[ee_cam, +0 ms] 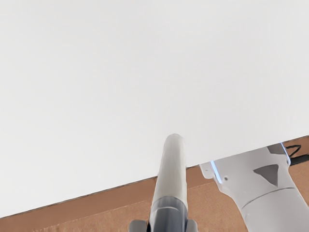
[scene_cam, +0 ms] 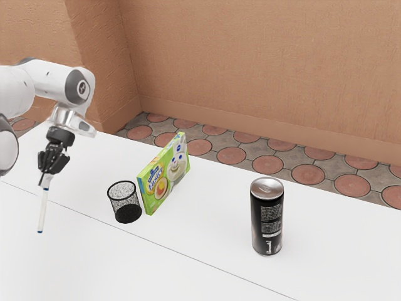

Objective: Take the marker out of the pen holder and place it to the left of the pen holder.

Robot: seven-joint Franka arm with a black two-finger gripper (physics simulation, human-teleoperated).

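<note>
- Your hand [scene_cam: 46, 180] is closed on the marker [scene_cam: 42, 212], near its top.
- It points down, nearly upright, toward the exterior view's left from the holder [scene_cam: 125, 204].
- You likely must tip it flat onto the counter [scene_cam: 150, 269].

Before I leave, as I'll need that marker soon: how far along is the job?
Taking it out looks done: the marker is clear of the pen holder. In hand: my pincer grips it by one end, the other pointing down. Left to do: set it down on the table left of the holder and let go.
</note>
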